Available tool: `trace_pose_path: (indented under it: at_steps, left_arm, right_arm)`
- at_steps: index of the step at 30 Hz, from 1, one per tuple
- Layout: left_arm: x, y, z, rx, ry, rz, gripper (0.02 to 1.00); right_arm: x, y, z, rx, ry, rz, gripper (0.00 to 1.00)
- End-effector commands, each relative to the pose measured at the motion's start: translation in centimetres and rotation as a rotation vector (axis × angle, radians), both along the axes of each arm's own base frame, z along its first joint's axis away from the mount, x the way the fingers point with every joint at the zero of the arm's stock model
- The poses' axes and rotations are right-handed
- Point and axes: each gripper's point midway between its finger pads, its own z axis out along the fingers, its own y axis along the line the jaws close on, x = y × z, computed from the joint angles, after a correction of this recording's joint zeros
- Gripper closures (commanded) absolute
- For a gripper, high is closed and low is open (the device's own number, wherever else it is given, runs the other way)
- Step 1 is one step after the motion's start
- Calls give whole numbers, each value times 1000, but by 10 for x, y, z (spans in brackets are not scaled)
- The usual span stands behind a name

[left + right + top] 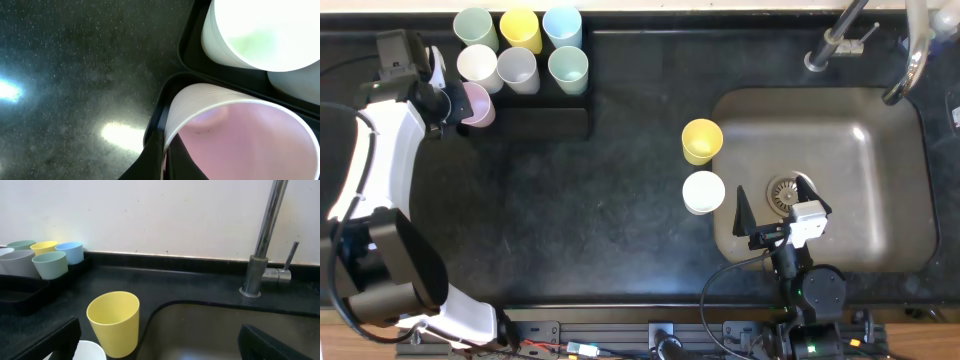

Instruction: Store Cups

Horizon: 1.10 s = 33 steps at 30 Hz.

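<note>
Pink cup [477,104]: at the near left corner of the black tray [555,124], mouth up, directly on the near side of the stored white cup [478,65]; whether its base rests on the tray floor cannot be told. Left gripper [448,104]: at the cup's left side, pinching the cup wall, one finger [145,162] outside the rim and the other inside. Tray, far left on the dark counter [570,220], two rows of upright cups. Far row, left to right: stored green cup [475,27], stored yellow cup [520,28], stored blue cup [562,25]. Next row: the stored white cup, stored grey cup [517,70], stored teal cup [568,70]. The near right part of the tray is bare. Loose yellow cup [701,140]: upright on the counter just left of the sink [880,110]. Loose white cup [703,192]: upright, just beside the yellow one on its near side. Right gripper [778,205]: over the near left part of the sink by the drain [785,189], fingers spread wide, holding nothing. Faucet [840,35]: behind the sink at the far right.
</note>
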Motion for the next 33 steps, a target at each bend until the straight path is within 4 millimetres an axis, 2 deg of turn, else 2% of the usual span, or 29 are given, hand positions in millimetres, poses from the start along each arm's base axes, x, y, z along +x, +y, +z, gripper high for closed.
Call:
trace_pose_path:
  at_steps: [1,15,20,23,30,33]
  left_arm:
    - [2,-3,-6,-18,4,-28,958]
    - [2,-6,-7,-37,3,-28,877]
    - [1,-6,-4,-35,-3,-28,787]
    - [0,-6,15,-25,-45,-29,709]
    - [-10,-7,88,26,-216,-26,478]
    - [-19,-22,123,25,-301,-37,432]
  right_arm:
    - [0,-1,-3,7,-1,-2,5]
    - [0,-1,-3,7,-1,-2,3]
    - [0,-1,-3,7,-1,-2,5]
    - [0,-1,-3,7,-1,-3,5]
    - [0,-1,-3,7,0,-3,5]
    - [0,-1,-3,7,-1,-3,3]
